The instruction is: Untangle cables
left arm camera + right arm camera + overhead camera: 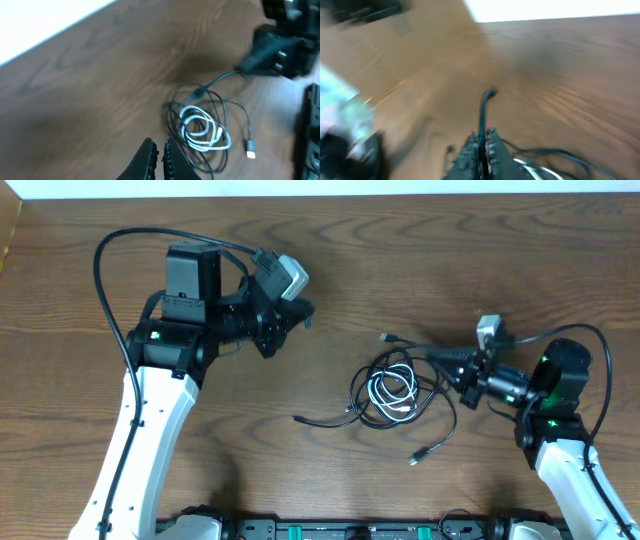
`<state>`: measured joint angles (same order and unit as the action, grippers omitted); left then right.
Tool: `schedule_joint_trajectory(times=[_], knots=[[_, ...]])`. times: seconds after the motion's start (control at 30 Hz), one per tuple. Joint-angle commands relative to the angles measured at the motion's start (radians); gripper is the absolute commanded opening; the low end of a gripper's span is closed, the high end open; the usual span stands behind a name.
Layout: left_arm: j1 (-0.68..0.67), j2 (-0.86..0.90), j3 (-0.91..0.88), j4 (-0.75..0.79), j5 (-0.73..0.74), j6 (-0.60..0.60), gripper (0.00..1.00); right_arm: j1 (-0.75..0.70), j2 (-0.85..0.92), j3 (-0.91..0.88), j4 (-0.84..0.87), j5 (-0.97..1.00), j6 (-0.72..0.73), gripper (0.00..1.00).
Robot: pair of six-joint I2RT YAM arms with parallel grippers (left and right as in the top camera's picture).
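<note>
A tangle of thin black cables (372, 412) with a white cord (392, 390) coiled inside lies right of the table's middle. In the left wrist view the white cord (205, 132) sits within black loops (223, 107). My right gripper (437, 357) is at the tangle's upper right, shut on one black cable (482, 112). That cable's plug end (388, 337) sticks out past the gripper's fingertips (483, 134). My left gripper (300, 312) hangs up and left of the tangle, apart from it. It (159, 145) is shut with nothing between its fingers.
Loose plug ends lie left (300, 419) and below (415, 458) the tangle. Thick black arm cables (110, 250) loop over the left arm and the right arm (600, 345). The table's far edge (320, 194) meets a white surface. A black rail (330, 530) runs along the front edge.
</note>
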<state>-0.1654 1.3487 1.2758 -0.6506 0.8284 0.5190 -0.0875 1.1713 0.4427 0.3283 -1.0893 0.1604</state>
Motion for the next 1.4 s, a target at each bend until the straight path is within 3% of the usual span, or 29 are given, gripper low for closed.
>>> schedule_joint_trajectory(times=[0.0, 0.03, 0.07, 0.1, 0.67, 0.77, 1.07, 1.17, 1.37], knots=[[0.002, -0.002, 0.001, -0.038, 0.02, 0.049, 0.08, -0.005, 0.0, 0.008, -0.038, 0.406, 0.184, 0.3], [0.002, -0.002, 0.0, -0.047, 0.02, 0.049, 0.07, -0.005, 0.0, 0.008, -0.06, 0.471, 0.222, 0.45], [0.002, -0.002, 0.0, -0.055, 0.02, 0.049, 0.07, -0.005, 0.0, 0.008, -0.086, 0.525, 0.248, 0.87], [0.002, -0.002, 0.0, -0.056, 0.02, 0.049, 0.08, -0.005, 0.0, 0.008, -0.103, 0.539, 0.254, 0.99], [-0.044, -0.001, -0.002, -0.056, 0.027, 0.069, 0.08, 0.066, 0.001, 0.008, -0.162, 0.339, 0.256, 0.99], [-0.069, 0.011, -0.003, -0.061, 0.027, 0.068, 0.22, 0.116, 0.001, 0.008, -0.157, 0.342, 0.281, 0.99], [-0.128, 0.167, -0.004, -0.101, 0.013, 0.114, 0.27, 0.204, 0.001, 0.008, -0.22, 0.538, 0.219, 0.97], [-0.141, 0.229, -0.005, -0.104, 0.032, 0.123, 0.37, 0.204, 0.0, 0.008, -0.248, 0.607, 0.196, 0.97], [-0.219, 0.322, -0.005, -0.154, 0.057, 0.41, 0.38, 0.191, 0.0, 0.008, -0.25, 0.706, 0.191, 0.99]])
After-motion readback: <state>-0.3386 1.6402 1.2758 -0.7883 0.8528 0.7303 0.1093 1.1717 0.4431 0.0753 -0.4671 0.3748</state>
